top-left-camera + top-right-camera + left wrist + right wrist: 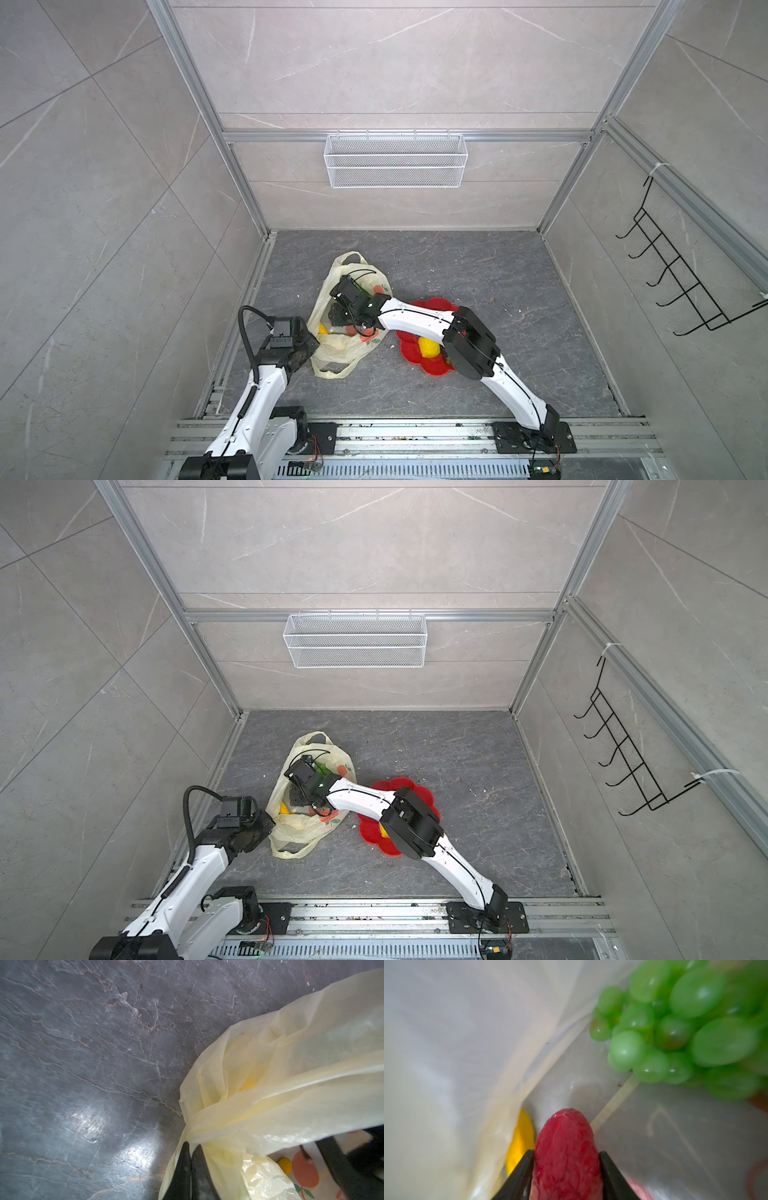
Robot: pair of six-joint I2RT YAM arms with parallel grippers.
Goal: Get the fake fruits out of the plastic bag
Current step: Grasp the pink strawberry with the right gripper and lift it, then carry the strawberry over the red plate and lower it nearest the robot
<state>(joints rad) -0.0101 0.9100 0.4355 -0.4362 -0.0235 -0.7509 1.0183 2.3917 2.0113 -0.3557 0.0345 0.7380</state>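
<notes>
Slate floor (498,291) | left end effector (191,1145) pinches bag (291,1064) edge | right end effector (565,1151) grips strawberry (564,1134)

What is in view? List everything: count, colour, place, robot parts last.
plastic bag: one, pale yellow, orange prints, on floor left of centre
red fruit: one, dark red, inside bag
green grape bunch: one, green, inside bag
yellow fruit: one, yellow, inside bag
plate: one, red, flower-shaped, on floor right of bag
knobbly fruit: one, yellow, on plate
mesh basket: one, white, back wall
hook rack: one, black, right wall
left arm: one, white and black, jaws shut on bag's edge
right arm: one, white and black, reaching into bag, jaws gripping red fruit
</notes>
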